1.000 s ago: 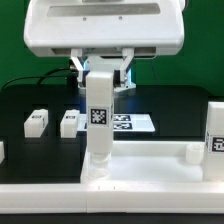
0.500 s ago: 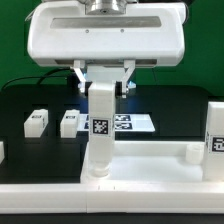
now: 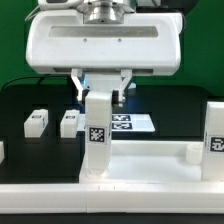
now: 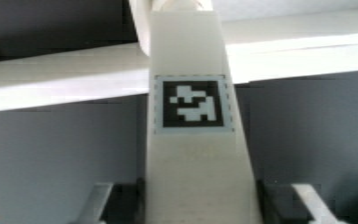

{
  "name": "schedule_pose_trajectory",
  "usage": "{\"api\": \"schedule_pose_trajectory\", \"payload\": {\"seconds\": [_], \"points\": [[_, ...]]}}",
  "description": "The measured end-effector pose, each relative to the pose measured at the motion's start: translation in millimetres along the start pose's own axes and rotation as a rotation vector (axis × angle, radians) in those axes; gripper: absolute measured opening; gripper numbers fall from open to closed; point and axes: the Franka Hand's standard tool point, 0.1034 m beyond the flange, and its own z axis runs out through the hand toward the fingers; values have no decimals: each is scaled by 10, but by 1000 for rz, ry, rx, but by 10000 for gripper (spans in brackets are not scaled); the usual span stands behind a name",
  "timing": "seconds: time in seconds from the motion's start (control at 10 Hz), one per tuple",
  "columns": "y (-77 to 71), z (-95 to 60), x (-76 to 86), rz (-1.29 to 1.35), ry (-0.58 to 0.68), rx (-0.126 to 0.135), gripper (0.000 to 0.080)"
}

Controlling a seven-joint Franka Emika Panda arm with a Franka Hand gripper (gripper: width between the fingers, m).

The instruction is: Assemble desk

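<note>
The desk is partly built. The tabletop (image 3: 150,165) lies across the bottom of the frame on the table (image 3: 30,148), and a standing leg (image 3: 214,130) is already up at its right edge. At upper centre the hand (image 3: 101,82) is clamped on the top of the held leg (image 3: 97,140), which stands upright at a socket left of centre. The first loose leg (image 3: 37,122) and the second loose leg (image 3: 69,122) lie at middle left beside the marker board (image 3: 135,123), seemingly still to be fitted. Compared with half a second ago, the held leg's tag sits lower, which suggests it is being lowered into the socket.
</note>
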Motion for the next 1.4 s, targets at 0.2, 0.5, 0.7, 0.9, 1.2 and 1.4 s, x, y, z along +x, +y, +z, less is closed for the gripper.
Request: {"api": "schedule_pose_trajectory", "payload": {"seconds": [0.2,0.5,0.7,0.9,1.2,1.4], "points": [[-15,22,30,-7,41,-9,291],[-25,22,35,-8,47,-10,291],[-25,23,34,-8,47,-10,543],[-25,23,34,-8,47,-10,630],[-25,23,33,-8,47,-10,646],[-24,23,33,-8,47,-10,649]]}}
